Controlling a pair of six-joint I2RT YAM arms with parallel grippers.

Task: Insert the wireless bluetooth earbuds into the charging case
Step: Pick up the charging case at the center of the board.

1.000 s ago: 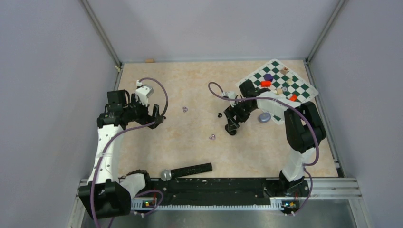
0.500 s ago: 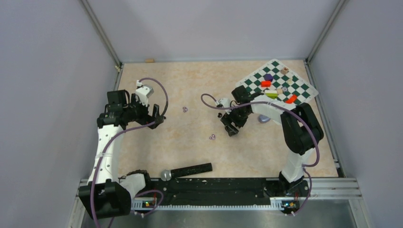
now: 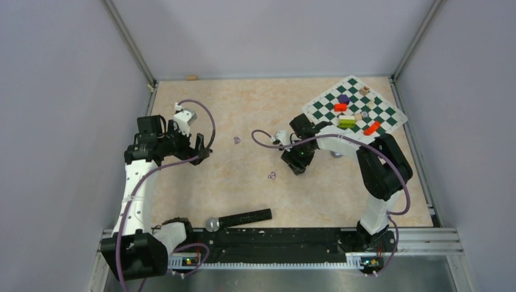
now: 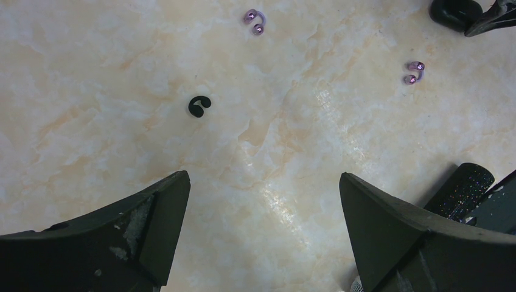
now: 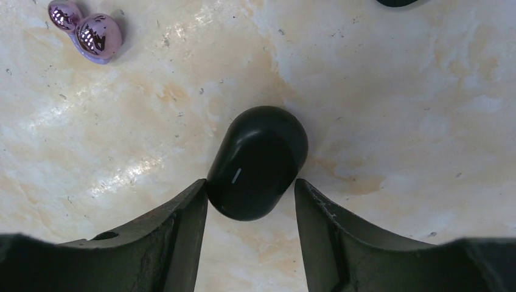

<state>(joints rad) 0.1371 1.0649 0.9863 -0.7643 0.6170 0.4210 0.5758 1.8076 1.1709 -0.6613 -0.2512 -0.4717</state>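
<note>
In the middle of the worktop (image 3: 243,109), your right claw (image 5: 251,182) has finished its little swing. Over the last second the wrist shifted a little and turned, and the forearm now covers the grey oval case that was showing beside it. The payoff is in the right wrist view: the black charging case (image 5: 258,158) sits right between the jaws, with a finger up against each side. Can't tell if you're actually squeezing it yet or just bracketing it. Its lid looks shut, so I'd guess this is the grab-and-steady step before anything gets opened.

None of the buds are in. A lilac earbud (image 5: 88,33) lies on the worktop at 10 o'clock from the case, well apart from the fingers. The left wrist view shows a black earbud (image 4: 199,106) and both lilac ones, all lying loose. Your left claw (image 4: 263,176) hasn't budged: jaws wide apart, nothing in them, hovering over the worktop. So no inserting done yet, but you're lined up on the case.
</note>
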